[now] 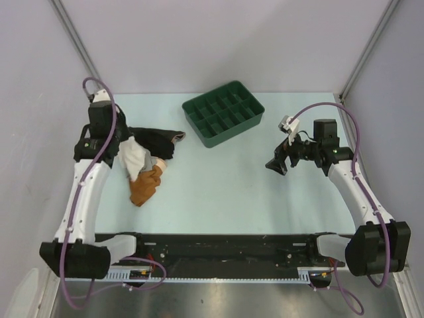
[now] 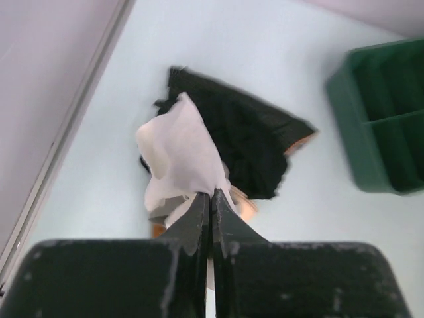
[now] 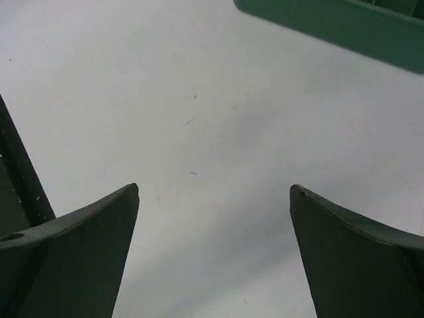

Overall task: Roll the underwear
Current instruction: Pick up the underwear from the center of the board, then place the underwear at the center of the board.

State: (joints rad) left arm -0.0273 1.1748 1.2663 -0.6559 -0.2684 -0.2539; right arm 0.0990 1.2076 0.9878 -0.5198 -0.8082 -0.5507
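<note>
The white underwear (image 1: 134, 159) hangs from my left gripper (image 1: 126, 151) at the left of the table, above a pile of other garments. In the left wrist view the jaws are closed together on the white underwear (image 2: 182, 149), which drapes away from my left gripper (image 2: 211, 196). My right gripper (image 1: 277, 164) is open and empty over the bare table at the right; in the right wrist view my right gripper (image 3: 214, 191) has its fingers wide apart with only table between them.
A black garment (image 1: 156, 140) and an orange-brown garment (image 1: 146, 185) lie under and beside the underwear. A green compartment tray (image 1: 223, 112) stands at the back centre; its wall shows in the left wrist view (image 2: 384, 119) and the right wrist view (image 3: 344, 30).
</note>
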